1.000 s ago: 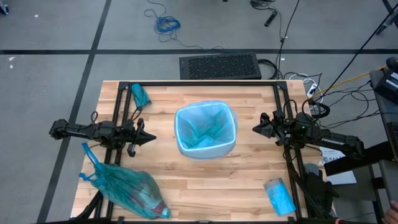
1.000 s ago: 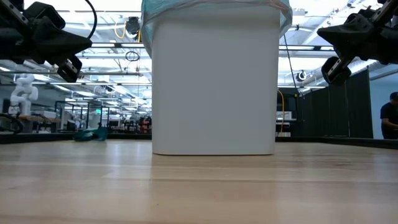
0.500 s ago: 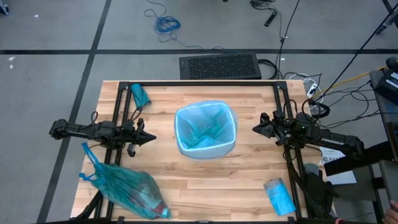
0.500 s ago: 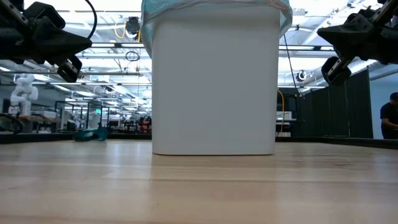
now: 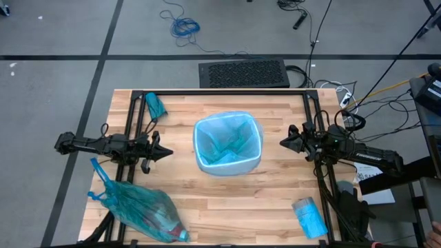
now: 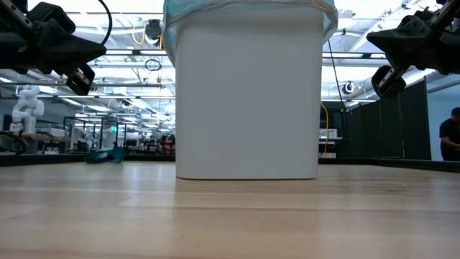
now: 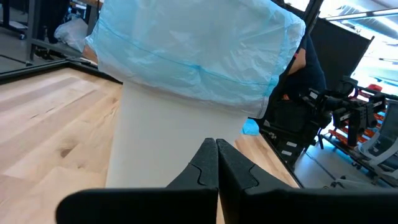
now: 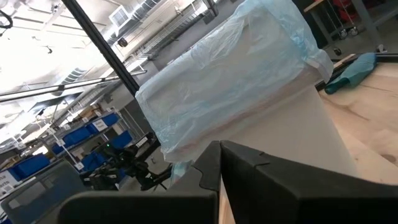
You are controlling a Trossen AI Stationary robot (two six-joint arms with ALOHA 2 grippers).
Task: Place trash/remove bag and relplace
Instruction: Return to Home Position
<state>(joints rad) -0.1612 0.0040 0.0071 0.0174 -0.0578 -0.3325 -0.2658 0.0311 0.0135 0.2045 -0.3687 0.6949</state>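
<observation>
White plastic trash bin (image 5: 231, 167), lined with a pale blue bag (image 5: 227, 141), standing at the wooden table's (image 5: 227, 200) centre.
The left gripper (image 5: 169, 153) and right gripper (image 5: 282, 143) are hovering either side, fingers (image 7: 205, 171) pressed together, holding nothing. The trash (image 5: 162, 219) is lying inside a tied teal plastic bag (image 5: 134, 203) at a left-edge corner.

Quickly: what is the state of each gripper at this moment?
Left gripper: closed, holding nothing, beside the white plastic bin.
Right gripper: closed, holding nothing.
</observation>
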